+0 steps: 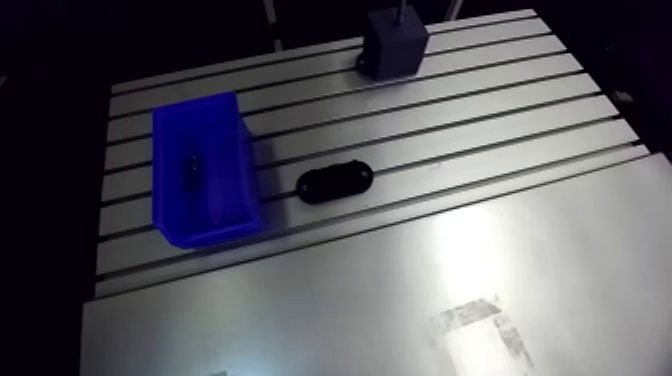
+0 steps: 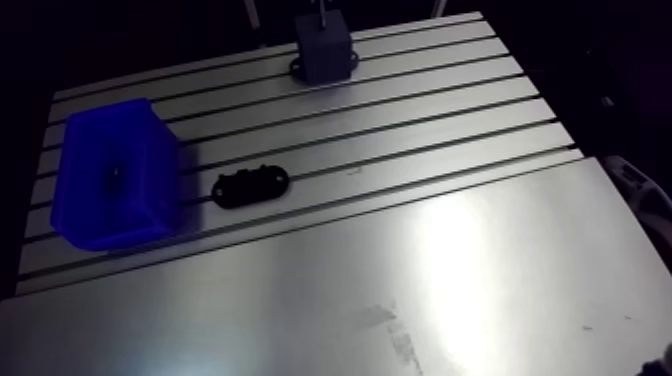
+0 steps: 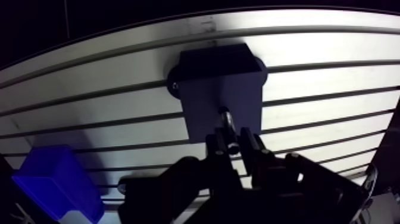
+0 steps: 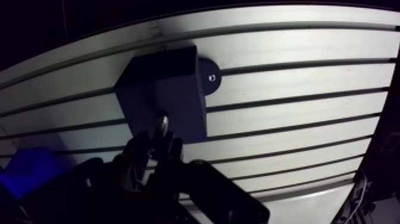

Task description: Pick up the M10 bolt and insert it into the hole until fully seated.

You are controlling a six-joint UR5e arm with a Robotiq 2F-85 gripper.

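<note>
A grey block [image 1: 394, 45] stands at the far edge of the slotted table [image 1: 500, 130]. In the wrist view my gripper [image 3: 233, 143] hovers right over this block [image 3: 220, 89], its two dark fingers [image 3: 217, 148] shut on a shiny M10 bolt [image 3: 226, 119]. The bolt's free end points at the block's top face, close to it or touching; I cannot tell which. The bolt and fingers hide the hole. In the arm view only a thin bit of the bolt shows above the block.
A blue bin [image 1: 200, 175] with a small dark part [image 1: 192, 166] inside sits on the table's left side. A black oval piece [image 1: 335, 183] lies just right of it. A smooth metal plate [image 1: 450, 290] covers the near half.
</note>
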